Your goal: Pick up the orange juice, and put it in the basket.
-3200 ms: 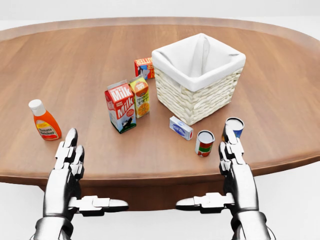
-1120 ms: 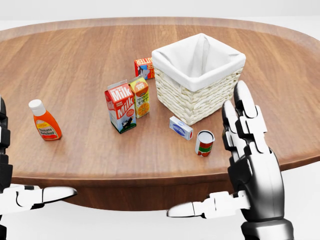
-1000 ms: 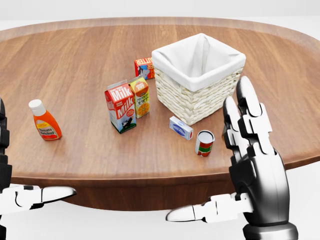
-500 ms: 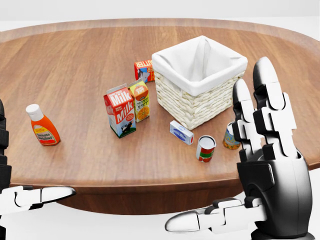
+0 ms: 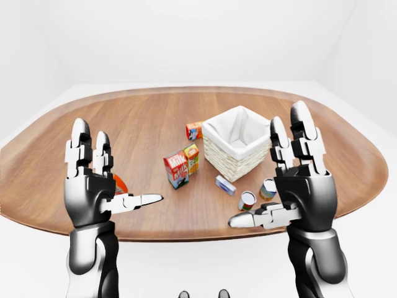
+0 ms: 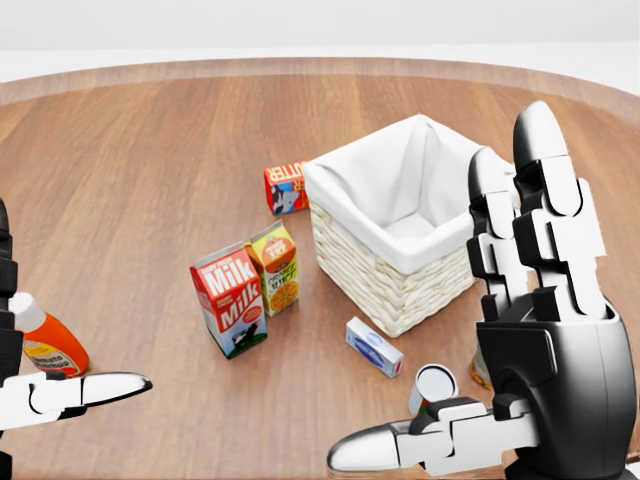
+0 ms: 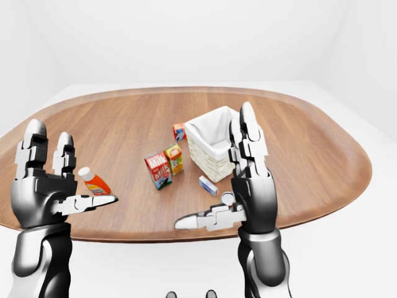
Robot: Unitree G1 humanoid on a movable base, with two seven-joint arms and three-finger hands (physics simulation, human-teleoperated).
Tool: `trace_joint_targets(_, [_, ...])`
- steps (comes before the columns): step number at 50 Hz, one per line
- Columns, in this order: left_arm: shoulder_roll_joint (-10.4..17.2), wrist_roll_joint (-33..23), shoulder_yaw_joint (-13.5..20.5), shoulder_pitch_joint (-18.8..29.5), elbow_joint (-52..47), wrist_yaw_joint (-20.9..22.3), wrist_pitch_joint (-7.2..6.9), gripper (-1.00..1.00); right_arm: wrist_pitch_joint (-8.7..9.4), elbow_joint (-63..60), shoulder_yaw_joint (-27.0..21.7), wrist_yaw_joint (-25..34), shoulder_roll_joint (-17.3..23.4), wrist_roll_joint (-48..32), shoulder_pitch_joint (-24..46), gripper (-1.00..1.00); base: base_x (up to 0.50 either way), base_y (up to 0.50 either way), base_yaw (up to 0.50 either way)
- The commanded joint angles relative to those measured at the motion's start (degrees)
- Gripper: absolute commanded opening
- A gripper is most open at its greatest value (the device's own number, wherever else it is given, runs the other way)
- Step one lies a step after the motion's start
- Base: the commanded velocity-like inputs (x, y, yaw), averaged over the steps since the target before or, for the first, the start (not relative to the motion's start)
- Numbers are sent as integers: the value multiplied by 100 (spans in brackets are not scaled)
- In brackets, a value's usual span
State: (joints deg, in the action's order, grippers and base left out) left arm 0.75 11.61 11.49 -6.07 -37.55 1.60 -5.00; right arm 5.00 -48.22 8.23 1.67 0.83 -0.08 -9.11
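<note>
Here the orange juice [image 6: 278,268] stands upright on the table [image 6: 130,170], touching the milk carton [image 6: 230,299] at its 8 o'clock; the basket [image 6: 392,237], wicker with a white liner, sits just beside the juice at 3 o'clock, apart from it; nothing grips the juice. At 12 o'clock of the juice lies a small red-orange carton [image 6: 286,188], near the basket's corner; at 5 o'clock a small white-and-blue box [image 6: 374,346] lies flat; past it a tin can [image 6: 431,388] stands upright, partly covered by the right hand. Ketchup bottle [image 6: 46,340] at 9 o'clock, well apart, at the head view's left edge. Right hand [image 6: 535,340] raised, fingers straight up, thumb out sideways, fully spread, holding nothing; left hand [image 5: 93,180] likewise upright and spread wide, empty.
</note>
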Motion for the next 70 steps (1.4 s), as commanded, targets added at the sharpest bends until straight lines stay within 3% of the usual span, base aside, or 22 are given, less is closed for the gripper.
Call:
trace_joint_targets(1, [-3, 1, -4, -9, 10, 1, 0, 100, 0, -18, 82, 12, 10, -80, -8, 100, 50, 0, 0])
trace_joint_targets(52, [-2, 3, -4, -9, 10, -1, 0, 100, 0, 73, 71, -28, 7, -108, 8, 100, 48, 0, 0])
trace_joint_targets(70, [0, 2, -5, -9, 11, 4, 0, 100, 0, 508, 84, -110, -94, -1842, 788, 100, 0, 0, 0])
